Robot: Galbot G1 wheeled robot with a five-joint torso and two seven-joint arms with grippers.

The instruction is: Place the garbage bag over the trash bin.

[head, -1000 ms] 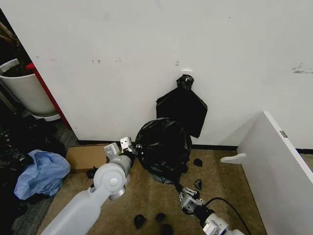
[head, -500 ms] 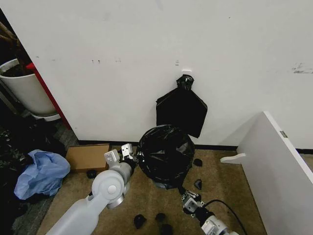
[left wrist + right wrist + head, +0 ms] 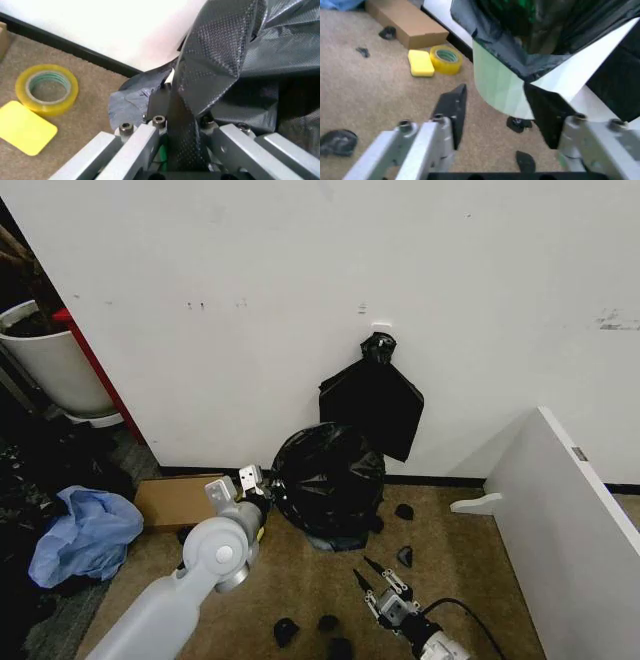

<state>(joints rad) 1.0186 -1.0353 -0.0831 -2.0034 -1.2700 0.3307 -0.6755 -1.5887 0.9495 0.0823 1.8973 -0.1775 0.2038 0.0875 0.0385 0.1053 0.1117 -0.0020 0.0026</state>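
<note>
pinching the garbage bag [image 3: 330, 480] edge, left gripper [image 3: 254, 480] beside the trash bin [image 3: 502, 88].

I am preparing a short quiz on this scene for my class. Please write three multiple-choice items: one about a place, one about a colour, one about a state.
1. Where does the cardboard box lie?
A. on the white panel
B. on the floor by the wall
C. inside the trash bin

2. What colour is the tape roll?
A. yellow
B. red
C. white

3. In what state is the left gripper?
A. open, away from the garbage bag
B. shut on nothing
C. shut on the garbage bag

Key: 1 B, it rests on the carpet against the baseboard. 2 A, it lies beside a yellow sponge. 3 C, a black fold is pinched between its jaws.
</note>
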